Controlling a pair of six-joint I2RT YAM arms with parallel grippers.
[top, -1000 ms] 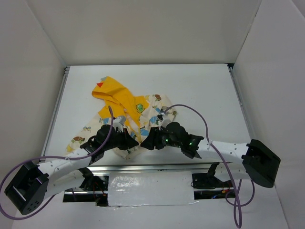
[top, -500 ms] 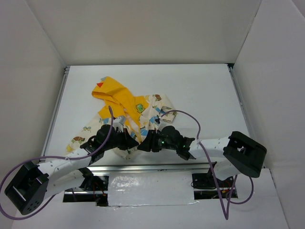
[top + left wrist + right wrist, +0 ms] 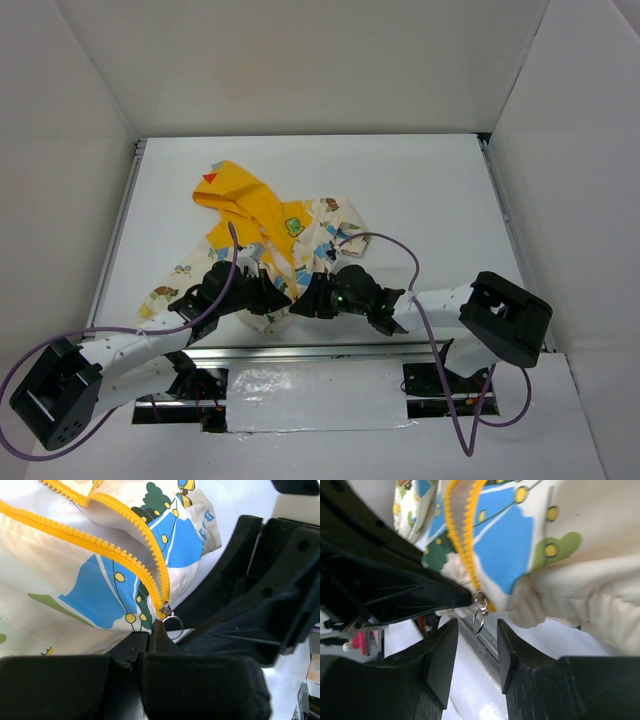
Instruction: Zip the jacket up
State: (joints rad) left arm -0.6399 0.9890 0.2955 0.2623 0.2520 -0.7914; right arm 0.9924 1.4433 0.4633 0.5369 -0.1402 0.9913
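The cream jacket (image 3: pixel 300 225) with blue-green prints and a yellow hood (image 3: pixel 235 195) lies on the table, its hem at the near edge. In the left wrist view my left gripper (image 3: pixel 150 631) is shut on the jacket's hem (image 3: pixel 100 590), just below the bottom of the yellow zipper (image 3: pixel 125 560). The slider's metal ring pull (image 3: pixel 172 624) hangs beside its tip. In the right wrist view my right gripper (image 3: pixel 476 630) is open, and the ring pull (image 3: pixel 479 619) hangs between its fingertips without touching them. Both grippers meet at the hem in the top view, left (image 3: pixel 270 295) and right (image 3: pixel 303 300).
The left gripper's black body (image 3: pixel 385 585) fills the left of the right wrist view, close against the slider. The table's metal front rail (image 3: pixel 320 352) runs just under the hem. White walls enclose the table on three sides.
The right arm has shifted a little, lowering and partly closing its gripper at the hem beside the left gripper. The left arm and the jacket have not moved.
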